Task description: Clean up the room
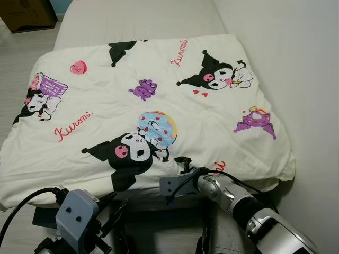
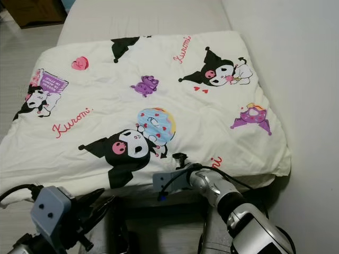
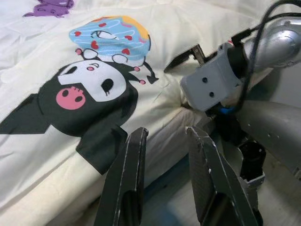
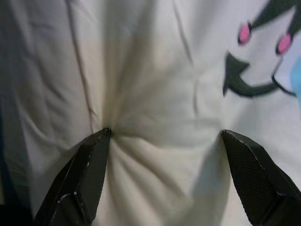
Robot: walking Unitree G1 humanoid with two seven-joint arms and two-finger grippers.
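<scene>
the quilt point(image 1: 159, 100) is lying folded flat across the bed point(image 1: 132, 21), its near edge facing the robot. the right gripper point(image 4: 164, 136) is pressing spread fingers into that edge, while the left gripper point(image 3: 164, 165), fingers apart, is hovering just short, so the right arm is nearer.
</scene>
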